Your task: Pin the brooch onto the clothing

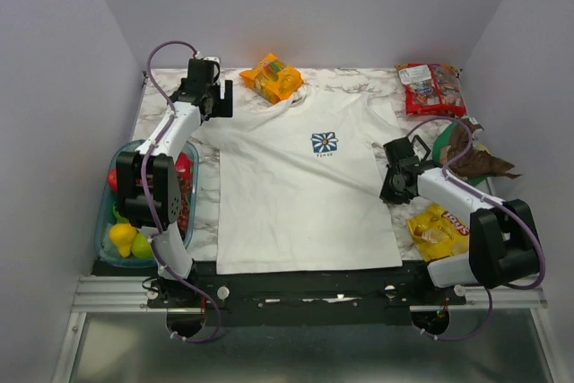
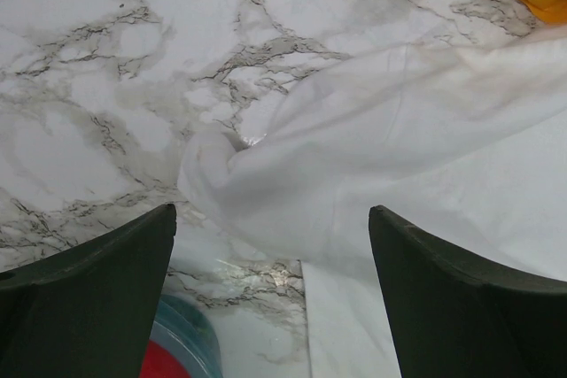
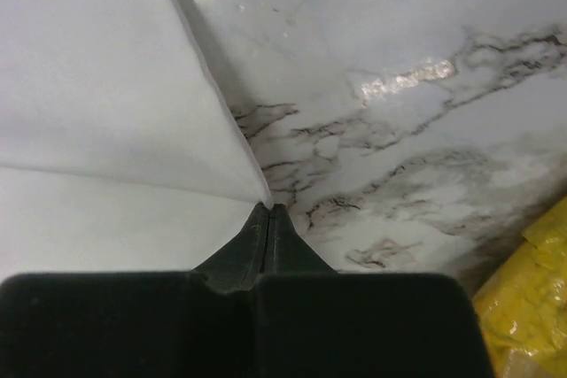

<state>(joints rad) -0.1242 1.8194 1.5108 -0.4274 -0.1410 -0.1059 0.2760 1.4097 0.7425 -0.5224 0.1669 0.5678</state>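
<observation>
The marble table [image 1: 359,82] has a white shirt [image 1: 296,204] lying flat in its middle, with a little blue flower picture [image 1: 325,142] up toward 12 o'clock. The left claw [image 2: 270,219] hangs wide open over the sleeve at 10 o'clock. The right claw [image 3: 268,212] is squeezed tight on the shirt's edge at 3 o'clock.

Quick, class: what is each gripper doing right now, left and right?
Left gripper: open, holding nothing.
Right gripper: shut at the shirt's side edge; a grip on cloth cannot be told.
</observation>
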